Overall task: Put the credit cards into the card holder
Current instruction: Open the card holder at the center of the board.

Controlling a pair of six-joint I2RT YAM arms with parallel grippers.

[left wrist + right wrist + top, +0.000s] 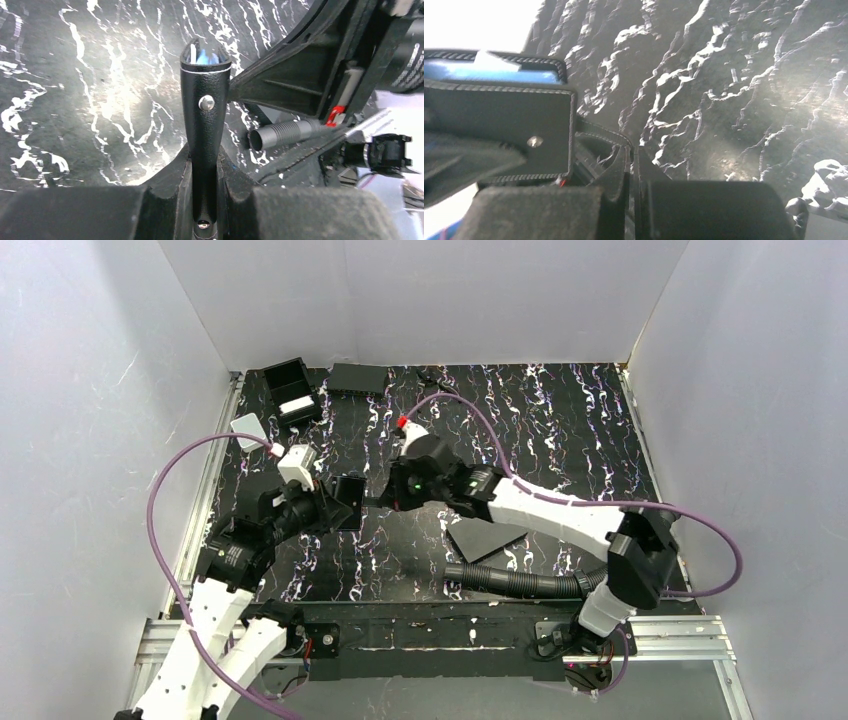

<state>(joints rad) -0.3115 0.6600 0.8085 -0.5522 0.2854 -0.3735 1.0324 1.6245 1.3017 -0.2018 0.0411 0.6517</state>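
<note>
Your left gripper [204, 160] sits closest to its wrist lens. Its two dark fingers are clamped on the narrow end of the black leather card holder [205, 125], which you see edge-on with a metal snap stud on its side. At the holder's far end the mouth gapes a little, and the blue edge of a credit card [202, 56] shows inside it. From your right wrist, the right gripper [634, 185] has its fingers pressed together to a thin seam, and a stitched edge of the holder runs down into that seam, so it looks pinched there. Just left of that, the holder's flat side faces the lens, with the blue card showing above its stitched rim. From overhead, the two grippers meet over the marbled black table [560, 430], a little left of its middle, with the holder between them. A black corrugated hose [520, 580] lies near the right arm's base. Just beyond it a matte black flat sheet [487, 537] rests on the table under the right forearm. Farther off, a pale card [246, 428] lies flat at the table's left edge, well apart from the holder. At the far left corner stands an open black box [290, 390] with something white inside, and a flat black case [357, 378] lies just beside it.
</note>
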